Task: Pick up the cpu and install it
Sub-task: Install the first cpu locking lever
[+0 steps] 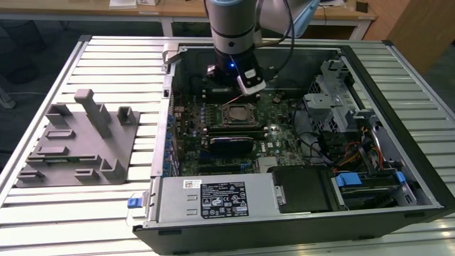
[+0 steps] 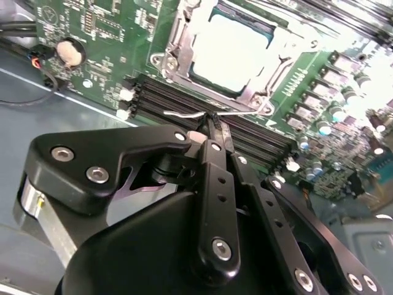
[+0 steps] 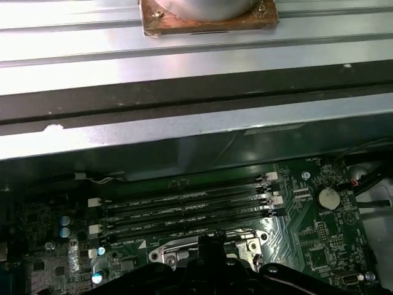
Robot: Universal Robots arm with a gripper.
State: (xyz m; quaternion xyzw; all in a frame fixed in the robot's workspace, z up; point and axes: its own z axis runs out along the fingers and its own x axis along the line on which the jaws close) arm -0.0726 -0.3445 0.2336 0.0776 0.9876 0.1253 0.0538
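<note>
Black jaws of mine are pinched shut, no chip between them, with a thin metal lever wire crossing right at the tips. Past the long black memory slots, the small square silvery-topped cpu sits in its metal socket frame, dead ahead.

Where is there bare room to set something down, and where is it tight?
Bare table slats lie below the tray in the exterior view, in the narrow strip between tray and case, and past the case on the exterior view's right. Inside the case is crowded: cables, drive cage, and the gripper close by the cpu.
</note>
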